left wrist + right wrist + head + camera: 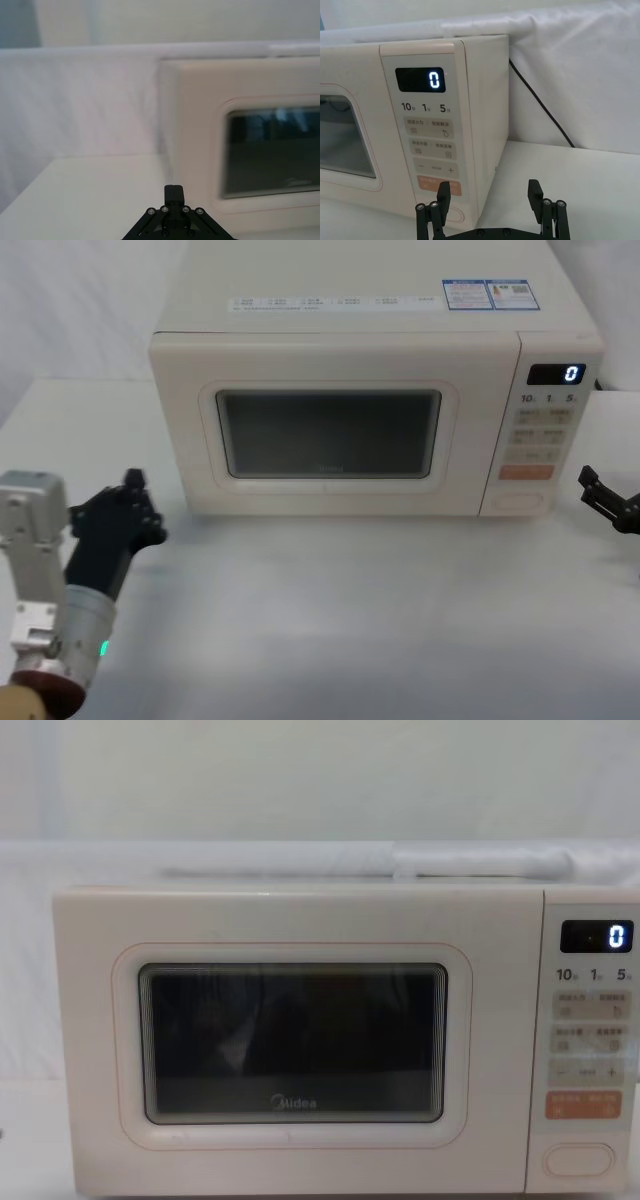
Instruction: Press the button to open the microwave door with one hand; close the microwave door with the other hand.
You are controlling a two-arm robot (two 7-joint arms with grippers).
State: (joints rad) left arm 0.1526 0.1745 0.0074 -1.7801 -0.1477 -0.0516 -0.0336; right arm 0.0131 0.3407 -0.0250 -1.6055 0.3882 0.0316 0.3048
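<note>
A grey "Midea" logo sits at the bottom of the dark window of the large cream microwave door (300, 1040), which lies flush with the body, closed, on the one cream microwave (370, 300) standing at the back of the white surface (330, 620). To the door's right, the narrow control panel (590, 1050) carries a dark digital display (596, 936) showing a lit "0", and beneath it the digits "10", "1" and "5", each with a small character too fine to read. Below come two rows of pale keys with grey print, a minus-and-plus key and one orange labelled key (583, 1105); their lettering cannot be made out. At the bottom of the panel is the wide cream pill-shaped button (579, 1160), unmarked. A blue-and-white label (490, 294) lies on the microwave's top, its text illegible. The black left gripper (133, 502) hangs low over the surface, off the door's left front corner, pointing forward; its fingers are shut together. The black right gripper (490, 192) hovers just right of the panel's lower end, near the button but not touching it, its two fingers spread wide and holding nothing.
</note>
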